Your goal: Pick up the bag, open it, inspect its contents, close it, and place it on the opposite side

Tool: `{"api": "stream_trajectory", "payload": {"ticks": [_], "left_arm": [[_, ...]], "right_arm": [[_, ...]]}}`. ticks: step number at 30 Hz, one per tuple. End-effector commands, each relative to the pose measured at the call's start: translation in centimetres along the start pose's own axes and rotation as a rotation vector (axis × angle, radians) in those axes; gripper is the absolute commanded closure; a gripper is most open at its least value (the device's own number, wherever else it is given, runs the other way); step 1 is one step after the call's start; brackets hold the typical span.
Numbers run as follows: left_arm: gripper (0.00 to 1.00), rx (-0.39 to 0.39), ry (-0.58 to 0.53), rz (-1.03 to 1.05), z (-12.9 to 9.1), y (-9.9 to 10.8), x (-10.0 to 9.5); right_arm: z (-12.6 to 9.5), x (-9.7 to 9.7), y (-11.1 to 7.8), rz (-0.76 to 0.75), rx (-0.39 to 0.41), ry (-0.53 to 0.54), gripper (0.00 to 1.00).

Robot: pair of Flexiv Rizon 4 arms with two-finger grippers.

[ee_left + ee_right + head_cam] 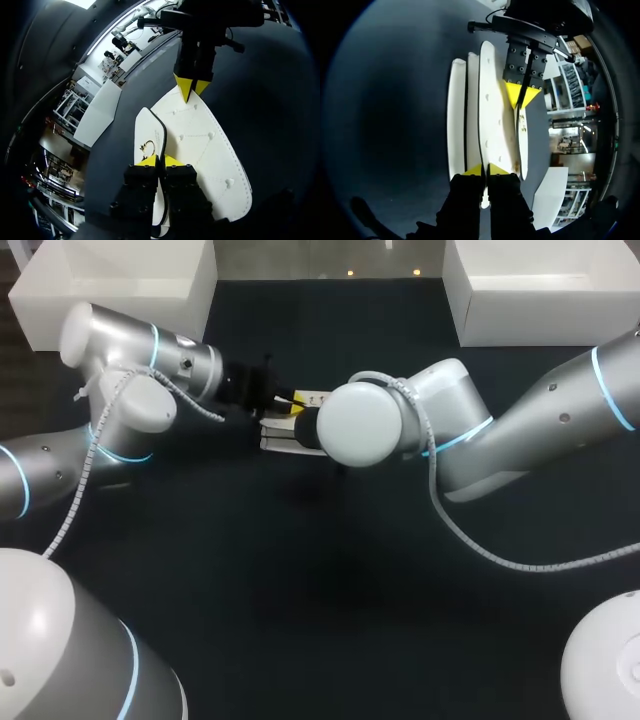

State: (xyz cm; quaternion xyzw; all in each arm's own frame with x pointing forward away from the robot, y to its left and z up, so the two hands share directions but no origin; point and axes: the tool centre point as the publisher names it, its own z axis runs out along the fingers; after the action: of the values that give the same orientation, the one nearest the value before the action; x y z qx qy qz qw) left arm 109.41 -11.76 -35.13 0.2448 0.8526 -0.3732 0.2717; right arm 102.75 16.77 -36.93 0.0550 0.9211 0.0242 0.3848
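A white quilted bag (pixel 210 145) with thin black edging hangs between my two grippers over the middle of the dark table. My left gripper (pixel 160 161) is shut on a thin flap at one end of it. My right gripper (pixel 486 170) is shut on a white panel at the opposite end, facing the left gripper (pixel 522 95). The bag's panels (pixel 490 110) stand slightly apart, edge-on to the right wrist view. From overhead only a strip of the bag (pixel 283 436) shows, since my right arm's wrist (pixel 365 425) hides that gripper.
A white box (pixel 110 290) stands at the back left of the table and another white box (pixel 540 295) at the back right. The dark tabletop (pixel 330 590) stretches toward the front.
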Motion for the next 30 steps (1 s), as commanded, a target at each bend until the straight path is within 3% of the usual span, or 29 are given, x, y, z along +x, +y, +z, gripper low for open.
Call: {"api": "stream_trajectory", "payload": {"ticks": [1, 6, 12, 22, 30], "left_arm": [[1.00, 0.030, -0.009, 0.014, -0.8, 0.7, 0.3], [1.00, 0.028, 0.006, 0.056, -1.2, 0.3, 0.6], [1.00, -0.031, 0.022, 0.066, 0.3, -0.4, 0.8], [1.00, -0.103, -0.046, -0.013, 0.9, 0.3, -0.5], [1.00, -0.043, -0.002, 0.047, 0.1, 0.0, 0.2]], "right_arm": [[0.0, 0.2, -0.1, 0.000, 0.000, -0.002, 1.00], [0.0, 0.2, -0.1, 0.000, 0.000, -0.002, 1.00], [0.0, 0.2, -0.1, 0.000, 0.000, -0.002, 1.00], [0.0, 0.2, -0.1, 0.000, 0.000, -0.002, 1.00], [0.0, 0.2, -0.1, 0.000, 0.000, -0.002, 1.00]]}}
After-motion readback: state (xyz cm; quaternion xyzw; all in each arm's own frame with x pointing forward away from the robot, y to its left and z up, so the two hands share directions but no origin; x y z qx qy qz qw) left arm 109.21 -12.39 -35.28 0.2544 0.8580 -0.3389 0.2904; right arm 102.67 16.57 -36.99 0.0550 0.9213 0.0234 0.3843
